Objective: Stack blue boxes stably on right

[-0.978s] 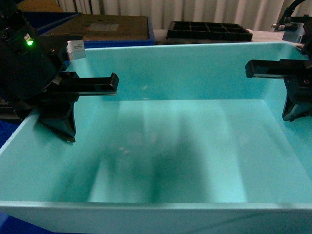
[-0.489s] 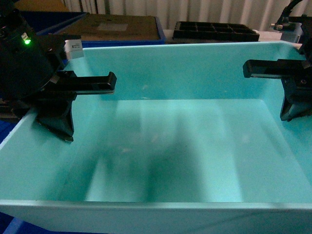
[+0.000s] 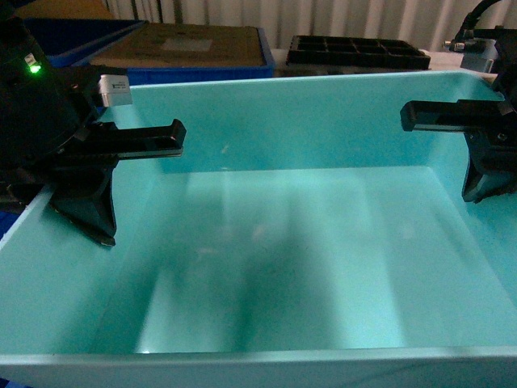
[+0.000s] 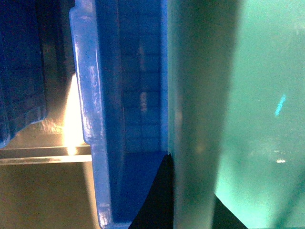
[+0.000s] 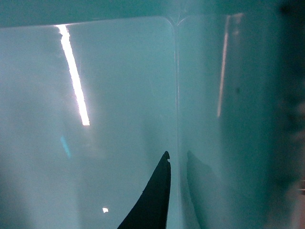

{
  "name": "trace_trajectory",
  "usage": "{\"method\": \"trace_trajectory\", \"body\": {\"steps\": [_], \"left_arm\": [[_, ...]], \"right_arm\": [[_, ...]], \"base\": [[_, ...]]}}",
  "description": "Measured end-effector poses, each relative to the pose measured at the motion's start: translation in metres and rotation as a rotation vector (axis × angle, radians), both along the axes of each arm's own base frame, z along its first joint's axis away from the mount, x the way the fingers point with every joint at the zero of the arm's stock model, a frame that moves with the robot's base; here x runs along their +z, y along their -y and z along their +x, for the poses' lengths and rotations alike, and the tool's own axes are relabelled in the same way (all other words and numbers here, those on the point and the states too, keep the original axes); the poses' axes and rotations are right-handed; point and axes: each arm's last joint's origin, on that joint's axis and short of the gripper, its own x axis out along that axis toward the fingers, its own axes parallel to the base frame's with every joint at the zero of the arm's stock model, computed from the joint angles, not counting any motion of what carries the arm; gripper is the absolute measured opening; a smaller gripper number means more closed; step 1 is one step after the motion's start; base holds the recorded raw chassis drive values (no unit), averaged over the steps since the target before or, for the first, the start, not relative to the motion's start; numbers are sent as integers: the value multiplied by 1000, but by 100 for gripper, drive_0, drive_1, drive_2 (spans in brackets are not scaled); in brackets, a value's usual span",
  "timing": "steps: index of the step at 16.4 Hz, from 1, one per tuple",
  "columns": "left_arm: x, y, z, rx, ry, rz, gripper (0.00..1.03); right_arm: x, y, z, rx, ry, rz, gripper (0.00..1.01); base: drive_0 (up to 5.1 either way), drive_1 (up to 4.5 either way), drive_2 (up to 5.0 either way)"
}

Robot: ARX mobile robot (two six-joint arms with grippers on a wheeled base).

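The light turquoise tub (image 3: 283,267) fills the head view, held up close by both arms. My left gripper (image 3: 93,230) is shut on its left wall, with one black finger (image 3: 85,206) inside the tub. My right gripper (image 3: 483,190) is shut on the right wall. In the left wrist view the tub wall (image 4: 195,119) runs between the dark fingers (image 4: 155,200) of my left gripper (image 4: 190,191). A royal-blue crate (image 4: 138,95) lies just outside that wall. In the right wrist view my right gripper (image 5: 178,164) pinches the tub's wall (image 5: 95,119).
Behind the tub a brown cardboard carton (image 3: 186,44) rests on a blue crate rim (image 3: 202,75). A black compartmented tray (image 3: 359,50) sits at the back right. More blue plastic (image 3: 73,32) shows at the back left.
The tub and both grippers have shifted slightly left and lower in the head view. The carton and tray behind have stayed in place. Both grips are unchanged.
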Motion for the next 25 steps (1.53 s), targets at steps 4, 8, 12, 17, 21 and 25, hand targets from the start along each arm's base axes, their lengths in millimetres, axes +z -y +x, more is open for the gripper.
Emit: {"method": "trace_trajectory", "body": {"steps": [4, 8, 12, 17, 21, 25], "left_arm": [[-2, -1, 9, -12, -21, 11, 2], [-11, 4, 37, -50, -15, 23, 2], [-34, 11, 55, -102, -49, 38, 2], [-48, 31, 55, -159, -36, 32, 2], [-73, 42, 45, -175, -120, 29, 2], [-93, 44, 38, -181, -155, 36, 2]], "right_arm": [[-6, -3, 12, 5, -25, 11, 8], [-30, 1, 34, -28, -73, 46, 8], [-62, 8, 46, -56, -148, 43, 8], [-68, 25, 53, -65, -148, 30, 8], [-79, 31, 48, -23, -164, -2, 8], [-98, 32, 45, -5, -187, -10, 8]], "base": [[0, 0, 0], [0, 0, 0], [0, 0, 0], [0, 0, 0], [0, 0, 0], [0, 0, 0]]}}
